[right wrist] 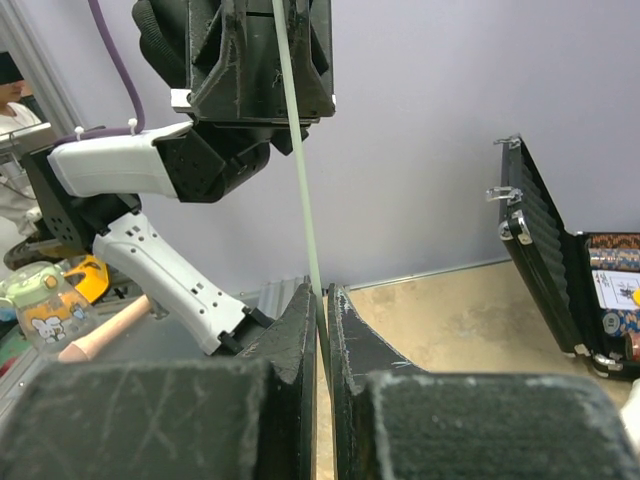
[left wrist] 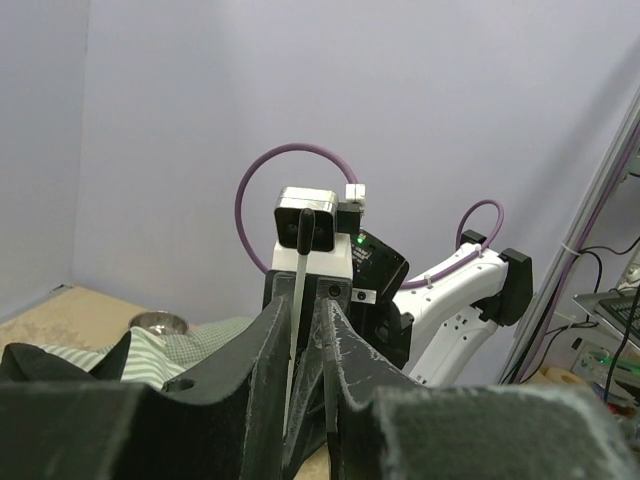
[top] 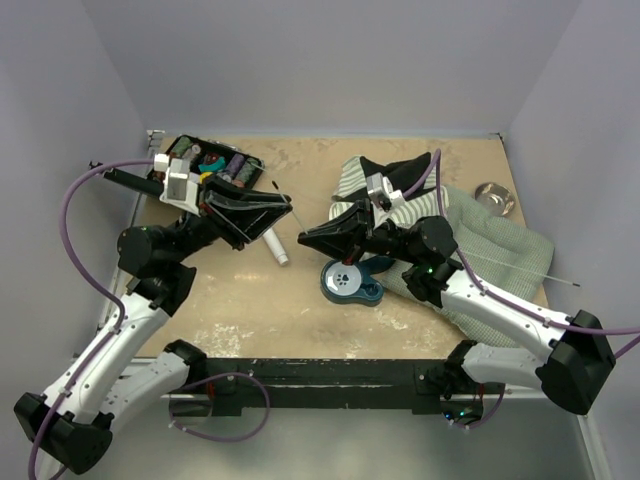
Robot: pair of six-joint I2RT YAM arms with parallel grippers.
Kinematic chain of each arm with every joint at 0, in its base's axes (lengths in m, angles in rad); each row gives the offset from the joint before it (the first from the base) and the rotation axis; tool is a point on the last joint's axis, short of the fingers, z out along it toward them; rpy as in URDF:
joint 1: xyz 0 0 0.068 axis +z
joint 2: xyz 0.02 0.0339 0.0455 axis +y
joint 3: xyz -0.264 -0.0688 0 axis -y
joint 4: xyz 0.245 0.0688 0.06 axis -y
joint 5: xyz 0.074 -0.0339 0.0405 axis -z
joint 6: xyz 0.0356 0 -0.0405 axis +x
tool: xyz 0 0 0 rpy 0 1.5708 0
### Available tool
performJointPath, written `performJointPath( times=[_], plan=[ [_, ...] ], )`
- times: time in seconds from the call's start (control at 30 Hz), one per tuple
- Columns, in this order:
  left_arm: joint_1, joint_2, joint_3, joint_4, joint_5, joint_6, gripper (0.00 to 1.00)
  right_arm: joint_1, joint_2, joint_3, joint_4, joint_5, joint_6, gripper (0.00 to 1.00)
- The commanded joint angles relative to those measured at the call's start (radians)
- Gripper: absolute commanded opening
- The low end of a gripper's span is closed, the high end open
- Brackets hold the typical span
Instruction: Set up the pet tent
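Observation:
The pet tent (top: 372, 186) lies crumpled at the back right, green-and-white striped fabric with a black panel; the left wrist view shows it low at the left (left wrist: 150, 352). My right gripper (top: 304, 237) (right wrist: 320, 292) is shut on a thin white tent pole (right wrist: 300, 180) that runs up toward the left arm. My left gripper (top: 284, 204) (left wrist: 303, 310) faces it over the table's middle. Its jaws stand narrowly open around the same pole (left wrist: 298, 300), with a gap on the pole's right side. A second thin pole (top: 520, 268) lies across the cushion.
A green checked cushion (top: 500, 250) lies at the right under the right arm. A teal pet-bowl stand (top: 350, 282) sits just below the grippers, and a white cylinder (top: 278, 248) lies beside it. A metal bowl (top: 494, 196) is at the back right, an open black case (top: 215, 165) at the back left.

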Motion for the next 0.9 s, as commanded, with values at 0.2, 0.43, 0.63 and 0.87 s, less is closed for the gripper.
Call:
performJointPath(
  times=[0.2,0.43,0.63,0.87],
  plan=[
    [-0.013,0.028,0.051,0.076,0.008,-0.015,0.29,0.0,-0.013,-0.026,0.003,0.01,0.072,0.0],
    [-0.027,0.058,0.063,0.088,0.003,-0.004,0.19,0.005,-0.011,-0.029,0.008,0.009,0.071,0.0],
    [-0.032,0.068,0.076,0.056,0.043,-0.003,0.0,0.005,-0.016,-0.028,0.003,0.0,0.065,0.0],
    [-0.029,0.057,0.204,-0.312,0.22,0.201,0.0,-0.036,-0.044,0.148,-0.377,-0.118,-0.176,0.7]
  ],
)
